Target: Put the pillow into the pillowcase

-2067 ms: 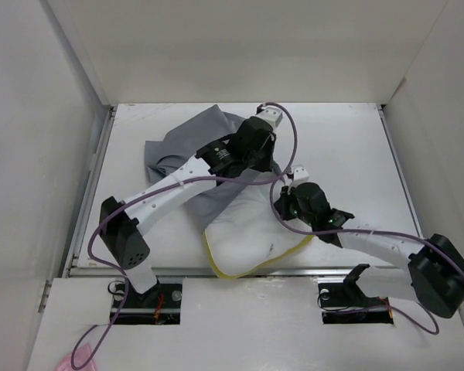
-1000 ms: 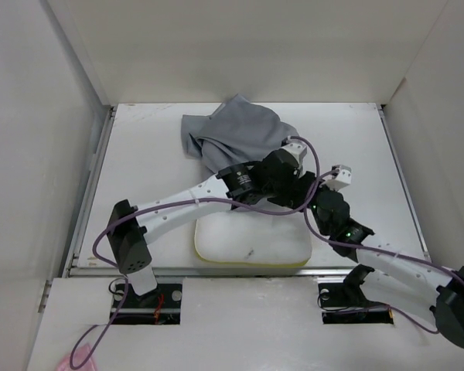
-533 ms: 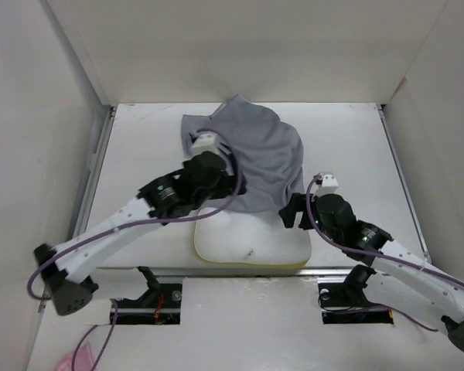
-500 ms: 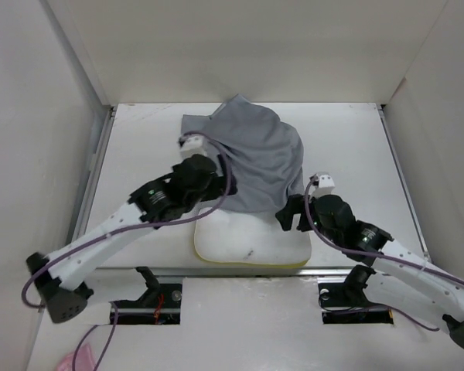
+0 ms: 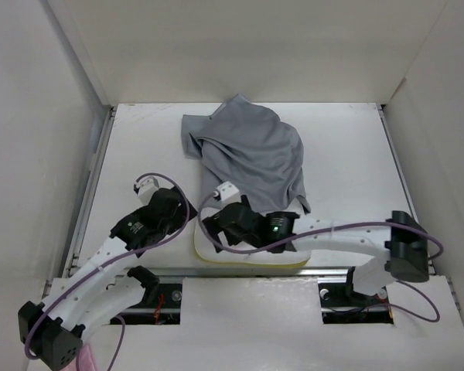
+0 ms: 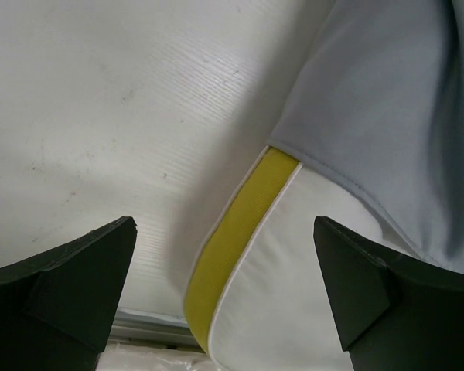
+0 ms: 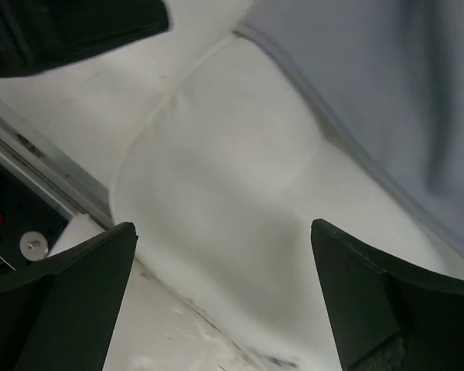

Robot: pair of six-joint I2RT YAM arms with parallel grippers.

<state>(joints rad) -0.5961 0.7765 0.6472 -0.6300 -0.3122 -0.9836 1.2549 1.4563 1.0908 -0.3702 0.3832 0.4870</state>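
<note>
The pillow (image 6: 294, 270) lies at the near edge of the table (image 5: 348, 154), its far side overlapped by the grey pillowcase (image 5: 251, 151), while the left gripper (image 6: 223, 226) and right gripper (image 7: 223, 226) hang close together and empty above it, so insertion seems barely begun: next, pinch that hem.

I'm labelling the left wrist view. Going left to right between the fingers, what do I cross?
Table → pillow, its yellow band first → pillowcase.
</note>
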